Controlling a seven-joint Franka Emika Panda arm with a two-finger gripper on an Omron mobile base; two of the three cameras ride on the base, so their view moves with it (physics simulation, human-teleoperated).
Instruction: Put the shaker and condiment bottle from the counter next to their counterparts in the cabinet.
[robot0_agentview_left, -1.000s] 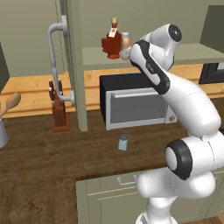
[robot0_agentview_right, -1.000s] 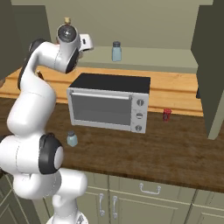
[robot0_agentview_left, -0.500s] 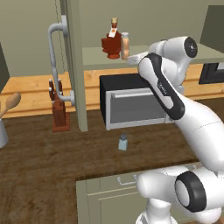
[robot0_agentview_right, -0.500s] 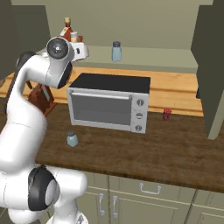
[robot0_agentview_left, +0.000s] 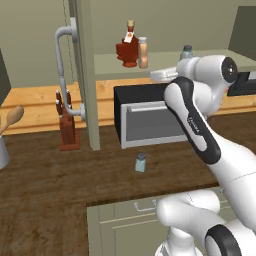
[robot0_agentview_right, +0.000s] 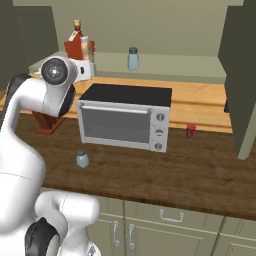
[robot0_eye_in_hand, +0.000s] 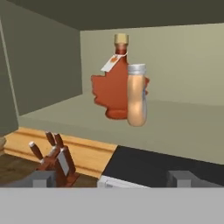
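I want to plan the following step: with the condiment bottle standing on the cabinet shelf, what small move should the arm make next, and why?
Probably pull the open gripper back clear of the shelf and swing down toward the shaker on the counter. The condiment bottle already stands beside the maple-leaf bottle, apart from the fingers, while that shaker waits in front of the toaster oven, away from its twin.

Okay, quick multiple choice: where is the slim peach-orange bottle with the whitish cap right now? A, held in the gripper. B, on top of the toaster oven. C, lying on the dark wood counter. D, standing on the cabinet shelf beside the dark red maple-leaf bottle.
D: the slim peach-orange bottle stands upright on the cabinet shelf, right beside the dark red maple-leaf bottle, while the open gripper is clear of it.
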